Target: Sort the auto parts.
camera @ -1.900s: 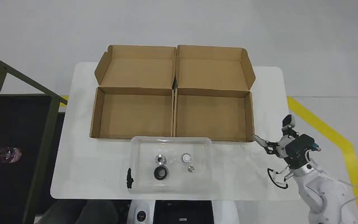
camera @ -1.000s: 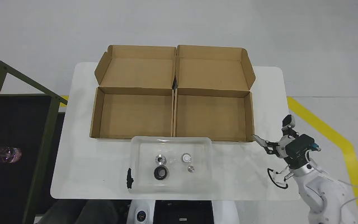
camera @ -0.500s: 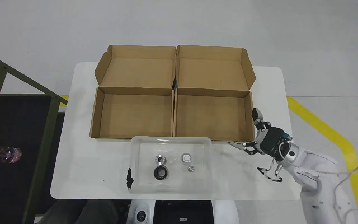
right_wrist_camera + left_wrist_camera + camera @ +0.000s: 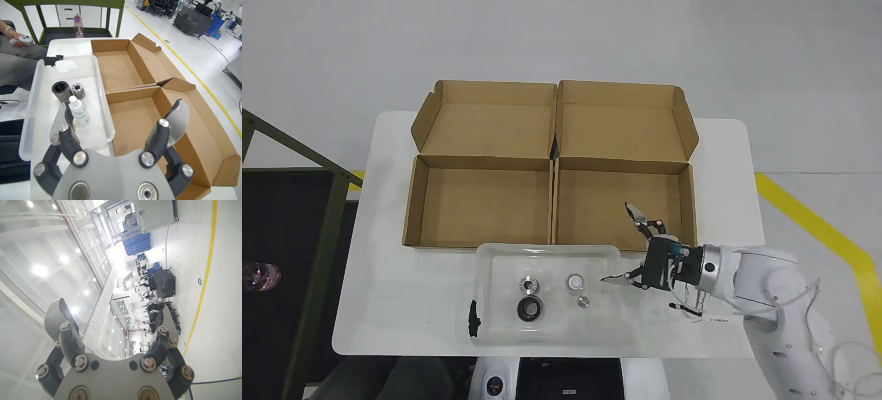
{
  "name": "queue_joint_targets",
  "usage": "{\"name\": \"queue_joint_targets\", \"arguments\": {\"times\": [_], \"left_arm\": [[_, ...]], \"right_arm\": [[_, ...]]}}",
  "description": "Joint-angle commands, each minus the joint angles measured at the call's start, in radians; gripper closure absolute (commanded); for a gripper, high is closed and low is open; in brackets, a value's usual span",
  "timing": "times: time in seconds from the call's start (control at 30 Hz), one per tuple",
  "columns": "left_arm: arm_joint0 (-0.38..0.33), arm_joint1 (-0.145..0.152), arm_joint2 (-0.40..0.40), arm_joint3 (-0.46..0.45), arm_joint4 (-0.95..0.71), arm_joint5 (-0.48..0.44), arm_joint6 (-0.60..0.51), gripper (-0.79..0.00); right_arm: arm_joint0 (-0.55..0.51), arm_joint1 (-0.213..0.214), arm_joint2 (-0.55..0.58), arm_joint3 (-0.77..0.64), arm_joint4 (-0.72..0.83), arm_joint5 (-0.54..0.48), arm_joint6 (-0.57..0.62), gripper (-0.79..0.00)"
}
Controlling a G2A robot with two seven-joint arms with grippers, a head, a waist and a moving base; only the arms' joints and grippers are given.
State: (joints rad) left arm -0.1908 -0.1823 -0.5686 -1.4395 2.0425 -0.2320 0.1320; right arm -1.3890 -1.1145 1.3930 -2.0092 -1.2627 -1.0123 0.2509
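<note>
Your right gripper (image 4: 616,244) hangs wide open at the right end of the clear plastic tray (image 4: 542,249). One finger is over the tray, near the small white spray bottle (image 4: 575,283), and the other is over the right brown cardboard box (image 4: 642,215). In the tray also stand a dark ring-shaped metal bearing (image 4: 530,309), a short silver metal cylinder (image 4: 529,283) and a small round silver part (image 4: 583,300). Your left gripper (image 4: 110,306) is spread open too, grasps nothing and points toward the ceiling.

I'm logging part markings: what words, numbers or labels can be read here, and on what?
Small clear spray bottle, white cap: label too small to read.
Dark metal cylinder, silver metal cylinder: no markings visible.
Brown cardboard boxes: no print.
Blue cabinets in the hall: white marks too blurred.
</note>
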Motion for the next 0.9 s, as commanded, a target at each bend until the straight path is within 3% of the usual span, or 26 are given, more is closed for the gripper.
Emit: {"name": "queue_joint_targets", "arguments": {"times": [0.0, 0.57, 0.87], "left_arm": [[0.0, 0.0, 0.0, 0.0, 0.0, 0.0, 0.0, -0.785], [0.0, 0.0, 0.0, 0.0, 0.0, 0.0, 0.0, -0.785], [0.0, 0.0, 0.0, 0.0, 0.0, 0.0, 0.0, -0.785]], "right_arm": [[0.023, 0.006, -0.038, 0.006, 0.017, 0.0, 0.031, -0.785], [0.235, 0.041, -0.351, 0.075, 0.111, 0.0, 0.255, -0.785], [0.265, 0.046, -0.443, 0.087, 0.134, 0.0, 0.319, -0.785]]}}
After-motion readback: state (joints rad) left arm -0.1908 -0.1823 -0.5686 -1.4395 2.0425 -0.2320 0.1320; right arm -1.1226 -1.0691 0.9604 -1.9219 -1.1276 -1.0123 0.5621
